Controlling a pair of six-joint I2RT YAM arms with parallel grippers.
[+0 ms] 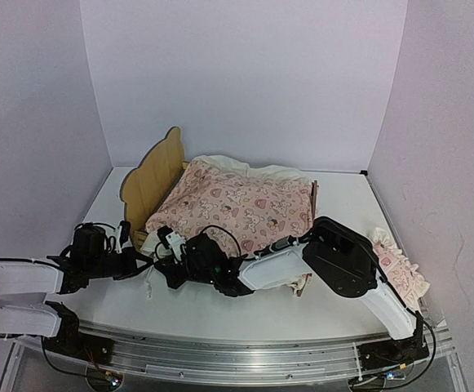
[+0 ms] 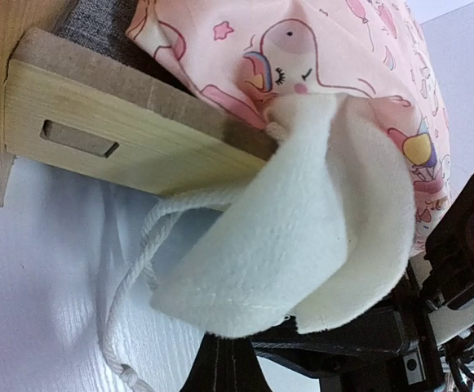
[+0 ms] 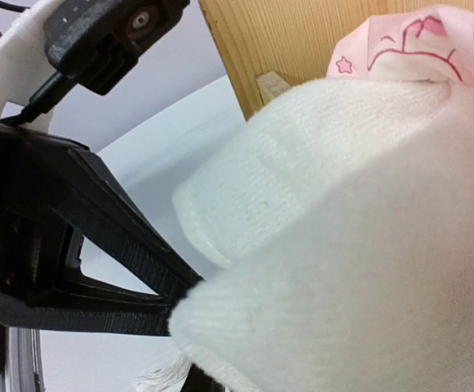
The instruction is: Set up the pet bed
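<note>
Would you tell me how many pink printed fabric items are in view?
2: the pink unicorn-print quilt on the pale-wood pet bed, the ruffled pink pillow right of it.

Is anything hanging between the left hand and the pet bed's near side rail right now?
Yes: the quilt's cream fleece corner droops over the pet bed's side rail, hanging between it and the left hand.

Three plain pale lilac-white wall panels (image 1: 245, 73), back and both sides, meeting at two vertical corners. One flat white tabletop (image 1: 347, 208), faintly grained. Lighting even and diffuse; soft shadows on tabletop.
</note>
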